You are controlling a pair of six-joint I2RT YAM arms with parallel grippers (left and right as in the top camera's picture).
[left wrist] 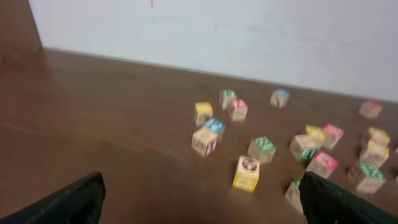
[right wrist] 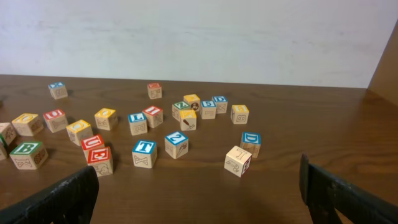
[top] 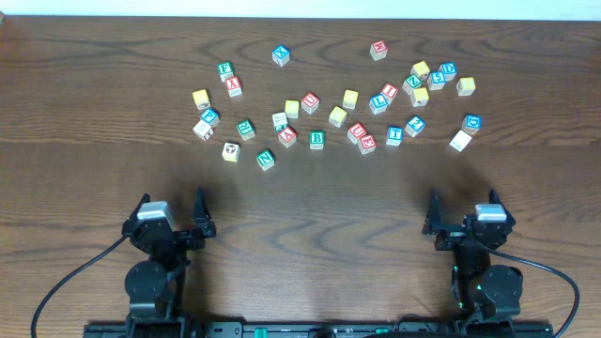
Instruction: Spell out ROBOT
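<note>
Several wooden letter blocks lie scattered across the far half of the wooden table. A green B block sits mid-table and also shows in the right wrist view. A blue T block shows in the right wrist view too. A red U block lies behind them. My left gripper is open and empty near the front left, with nothing between its fingers. My right gripper is open and empty at the front right.
A yellow picture block is the nearest block to the left gripper. A plain-topped block lies nearest the right gripper. A white wall runs behind the table. Black cables trail from both arm bases.
</note>
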